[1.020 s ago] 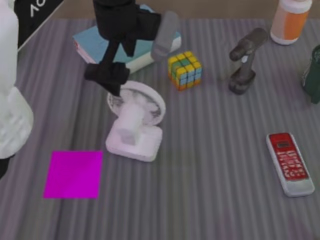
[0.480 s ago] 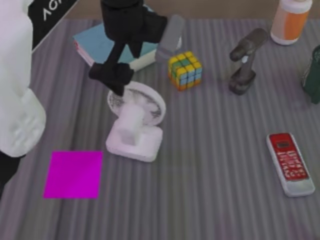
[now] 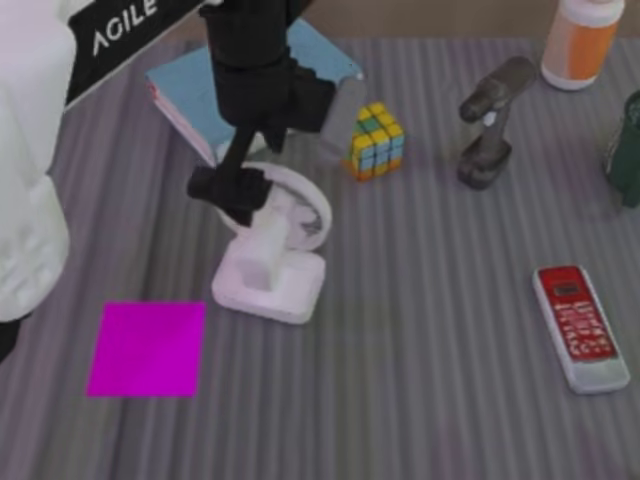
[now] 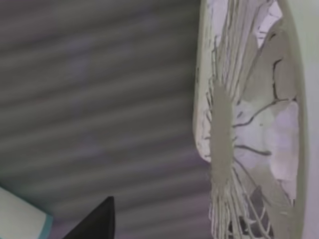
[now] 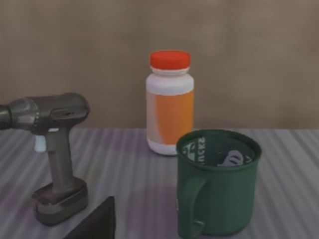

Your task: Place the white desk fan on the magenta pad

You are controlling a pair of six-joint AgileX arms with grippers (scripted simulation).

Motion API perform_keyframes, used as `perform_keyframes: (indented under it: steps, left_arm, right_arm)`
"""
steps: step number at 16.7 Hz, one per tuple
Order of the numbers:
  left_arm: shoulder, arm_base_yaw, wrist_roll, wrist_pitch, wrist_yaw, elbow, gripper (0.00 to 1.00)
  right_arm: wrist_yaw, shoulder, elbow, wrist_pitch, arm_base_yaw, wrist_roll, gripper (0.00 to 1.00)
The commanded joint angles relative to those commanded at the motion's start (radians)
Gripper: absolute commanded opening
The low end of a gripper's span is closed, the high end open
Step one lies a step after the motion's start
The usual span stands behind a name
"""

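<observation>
Hovering over the white desk fan (image 3: pixel 270 245), the left gripper (image 3: pixel 232 190) meets its grille head; finger opening cannot be told. The fan stands beside, not on, the magenta pad (image 3: pixel 147 349).

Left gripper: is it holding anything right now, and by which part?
Cannot tell. The left gripper is at the white desk fan's grille rim, its fingers hidden.

We are reaching our left arm in from the top view's upper left, its black left gripper (image 3: pixel 232 190) pointing down over the table's middle. Our right arm is sitting outside the top view.
</observation>
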Motion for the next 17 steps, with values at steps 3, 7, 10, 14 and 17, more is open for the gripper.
perform_keyframes:
  steps: [3,7,10,14,17]
  left_arm:
    - [-0.010,0.000,0.001,0.041,0.000,-0.045,1.00]
    - [-0.010,0.000,0.001,0.041,0.000,-0.045,0.92]
    - [-0.010,0.000,0.001,0.041,0.000,-0.045,0.70]
    - [-0.010,0.000,0.001,0.041,0.000,-0.045,0.40]
    - [-0.010,0.000,0.001,0.041,0.000,-0.045,0.17]
  right_arm:
    - [0.000,0.000,0.000,0.000,0.000,0.000,1.00]
    - [0.000,0.000,0.000,0.000,0.000,0.000,1.00]
    - [0.000,0.000,0.000,0.000,0.000,0.000,1.00]
    - [0.000,0.000,0.000,0.000,0.000,0.000,1.00]
    - [0.000,0.000,0.000,0.000,0.000,0.000,1.00]
